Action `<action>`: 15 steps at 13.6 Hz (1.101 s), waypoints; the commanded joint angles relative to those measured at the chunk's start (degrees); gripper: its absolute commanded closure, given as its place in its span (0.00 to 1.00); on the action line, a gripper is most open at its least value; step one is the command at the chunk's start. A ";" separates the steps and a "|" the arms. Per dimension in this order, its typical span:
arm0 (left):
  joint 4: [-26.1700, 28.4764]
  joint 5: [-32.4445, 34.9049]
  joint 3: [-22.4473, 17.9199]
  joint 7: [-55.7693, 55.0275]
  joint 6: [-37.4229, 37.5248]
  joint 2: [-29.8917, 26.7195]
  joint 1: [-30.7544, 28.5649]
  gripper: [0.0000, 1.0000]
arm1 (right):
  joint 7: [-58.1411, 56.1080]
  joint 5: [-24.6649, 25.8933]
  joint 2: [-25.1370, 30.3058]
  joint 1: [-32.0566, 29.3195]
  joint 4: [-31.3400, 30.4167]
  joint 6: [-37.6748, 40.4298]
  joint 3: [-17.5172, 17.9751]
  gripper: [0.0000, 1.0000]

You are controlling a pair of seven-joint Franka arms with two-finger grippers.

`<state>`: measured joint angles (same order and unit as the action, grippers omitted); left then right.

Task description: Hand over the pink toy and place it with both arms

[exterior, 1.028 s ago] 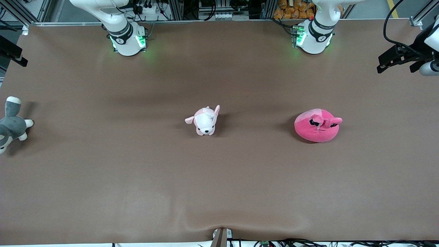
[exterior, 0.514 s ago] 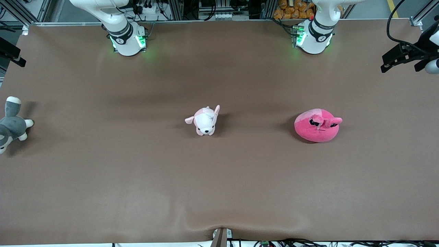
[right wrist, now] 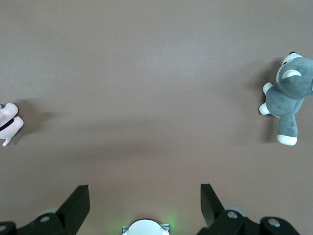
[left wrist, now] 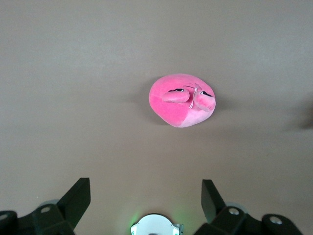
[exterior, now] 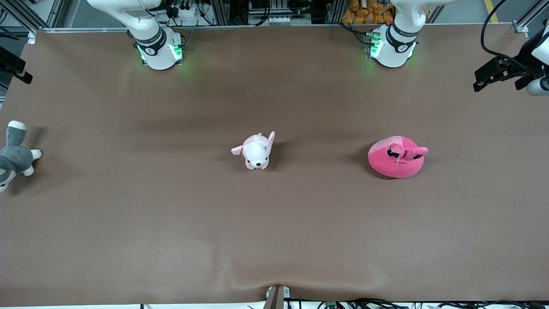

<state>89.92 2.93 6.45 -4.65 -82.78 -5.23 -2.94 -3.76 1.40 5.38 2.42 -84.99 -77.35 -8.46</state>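
Note:
The pink toy [exterior: 396, 156] lies on the brown table toward the left arm's end, eyes and ear flaps up, and nothing touches it. It also shows in the left wrist view [left wrist: 181, 100]. My left gripper [left wrist: 145, 182] is open and empty, high over the table between its base [exterior: 392, 45] and the toy. My right gripper [right wrist: 145, 186] is open and empty, high over bare table at the right arm's end, above its base [exterior: 158, 47].
A small pale pink-and-white plush dog [exterior: 256, 151] sits mid-table. A grey-and-white plush [exterior: 15, 156] lies at the right arm's end edge. Dark hardware with cables [exterior: 502, 73] juts in at the left arm's end.
The toys have not moved. The dark hardware at the left arm's end of the front view has shifted slightly back and forth.

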 commanded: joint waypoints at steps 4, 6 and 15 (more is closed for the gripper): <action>0.87 -2.04 0.31 -0.89 -1.59 0.49 -0.40 0.00 | 0.60 0.97 -0.54 -0.40 1.14 0.79 0.37 0.00; 0.96 -2.23 0.22 -0.71 -1.68 0.49 -0.49 0.00 | 0.60 0.97 -0.54 -0.22 1.14 0.79 0.37 0.00; 2.19 -1.96 -0.39 0.17 -1.42 -0.21 -0.92 0.00 | 0.69 0.97 -0.54 -0.57 1.06 0.79 0.37 0.00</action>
<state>91.29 1.58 6.22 -4.67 -83.96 -4.40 -3.25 -3.73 1.40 5.37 2.41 -84.99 -77.34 -8.53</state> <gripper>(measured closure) 0.000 0.000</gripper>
